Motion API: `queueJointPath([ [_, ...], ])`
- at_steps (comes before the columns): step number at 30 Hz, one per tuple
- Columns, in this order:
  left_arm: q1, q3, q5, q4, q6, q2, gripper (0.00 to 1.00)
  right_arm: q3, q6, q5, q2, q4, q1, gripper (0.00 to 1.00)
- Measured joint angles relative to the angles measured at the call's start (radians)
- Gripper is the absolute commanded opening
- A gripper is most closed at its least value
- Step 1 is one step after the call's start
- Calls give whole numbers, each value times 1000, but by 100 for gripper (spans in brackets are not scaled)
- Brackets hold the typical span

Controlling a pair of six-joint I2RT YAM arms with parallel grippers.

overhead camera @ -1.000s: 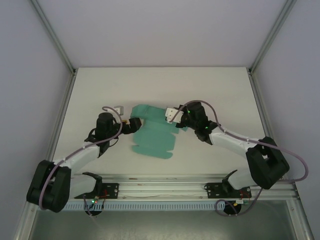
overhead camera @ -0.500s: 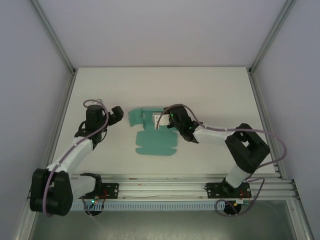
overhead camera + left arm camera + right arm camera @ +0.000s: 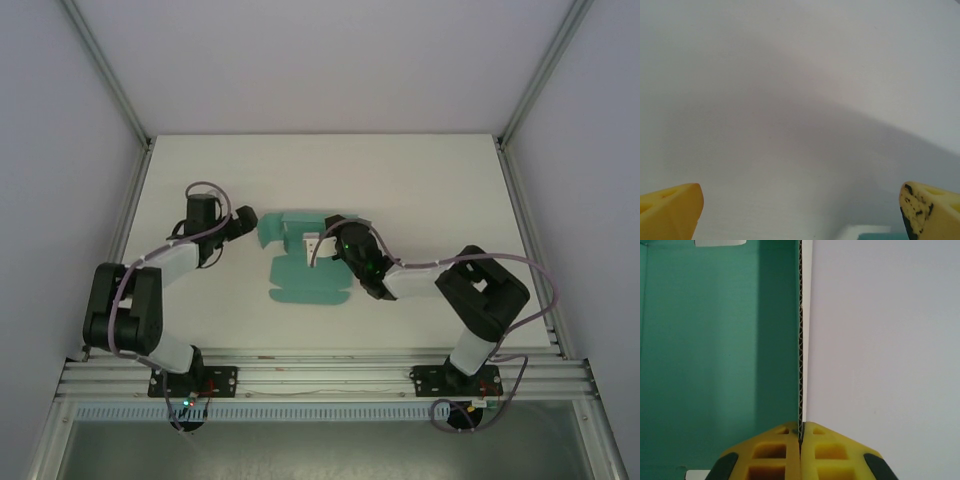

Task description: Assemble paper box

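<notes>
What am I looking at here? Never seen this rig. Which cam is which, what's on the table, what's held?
Two robot arms are bolted at the near edge of a table, each ending in a two-finger gripper. The wide picture comes from a fixed camera above and behind them. The other two come from cameras on the wrists, so the yellow blocks at the bottom are each gripper's own fingers. On the table lies a teal card box, partly folded: the near part is flat, the far part looks raised. The right gripper is shut on the edge of one raised panel. The left gripper is wide open, holds nothing and sits just left of the box.
</notes>
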Motion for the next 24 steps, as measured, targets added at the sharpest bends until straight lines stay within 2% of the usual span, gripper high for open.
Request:
queueJointPath([
  [8, -7, -11, 241, 121, 55, 33, 79, -13, 2, 28, 24, 55, 10, 0],
  [11, -31, -34, 288, 164, 65, 33, 72, -13, 6, 30, 30, 58, 11, 0],
  [17, -115, -89, 308, 224, 76, 33, 70, -13, 10, 40, 30, 65, 16, 0],
  [24, -188, -146, 235, 294, 113, 32, 70, -16, 10, 64, 30, 64, 16, 0],
])
